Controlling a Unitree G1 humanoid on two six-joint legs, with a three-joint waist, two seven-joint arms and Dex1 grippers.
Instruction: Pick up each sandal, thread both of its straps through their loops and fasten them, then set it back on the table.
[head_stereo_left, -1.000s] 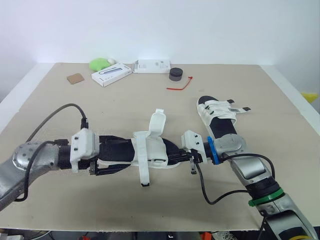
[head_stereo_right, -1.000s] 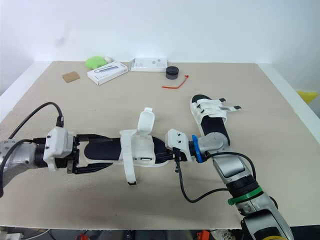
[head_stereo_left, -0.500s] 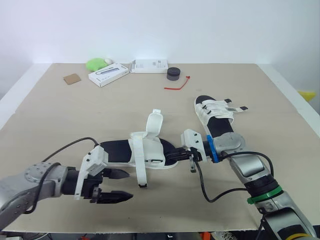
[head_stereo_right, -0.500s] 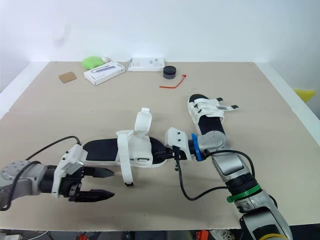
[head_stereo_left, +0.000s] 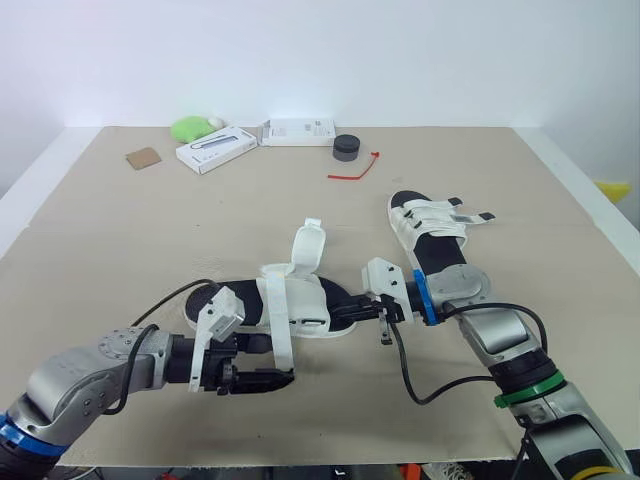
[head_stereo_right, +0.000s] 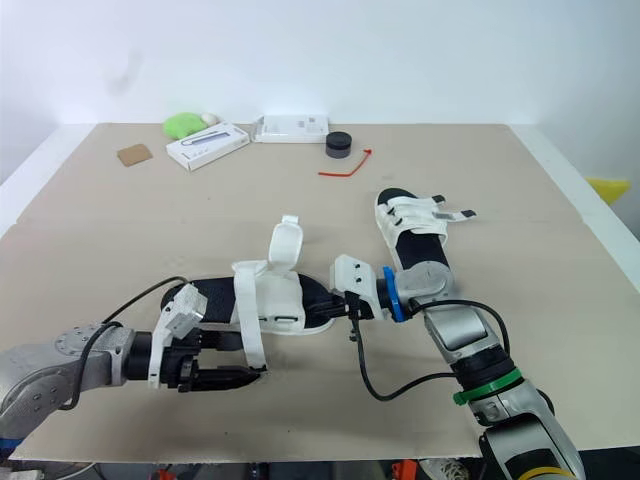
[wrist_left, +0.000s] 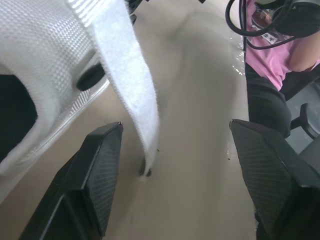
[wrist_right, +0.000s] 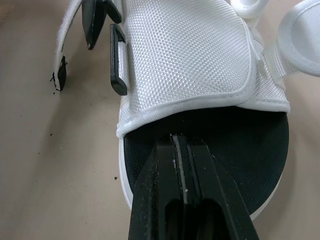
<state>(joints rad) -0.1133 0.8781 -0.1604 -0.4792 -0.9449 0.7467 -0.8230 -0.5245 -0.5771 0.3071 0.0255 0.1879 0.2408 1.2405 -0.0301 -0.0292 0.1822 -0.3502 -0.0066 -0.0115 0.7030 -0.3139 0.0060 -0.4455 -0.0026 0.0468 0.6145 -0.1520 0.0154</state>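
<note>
A black-soled sandal (head_stereo_left: 235, 300) with white straps lies at the table's middle. One strap flap (head_stereo_left: 311, 245) stands upright. A long loose strap (head_stereo_left: 279, 335) hangs over the near side, and its end touches the table. My left gripper (head_stereo_left: 272, 362) is open at that strap's end. The strap (wrist_left: 131, 85) hangs between the two wide-apart fingers (wrist_left: 97, 175). My right gripper (wrist_right: 181, 142) is shut on the sandal's front sole edge (wrist_right: 215, 150). A second sandal (head_stereo_left: 437, 250) lies to the right, with its strap ends pointing right.
At the table's far edge lie two white boxes (head_stereo_left: 216, 148) (head_stereo_left: 301, 131), a green object (head_stereo_left: 194, 127), a black round tin (head_stereo_left: 346, 147), a red tie (head_stereo_left: 358, 170) and a brown card (head_stereo_left: 145, 156). A person in pink (wrist_left: 272, 35) is off the table's near side.
My left gripper let go of the sandal's heel, swung round to the near side and has now moved up to the hanging strap's end. The sandal stayed on the table.
</note>
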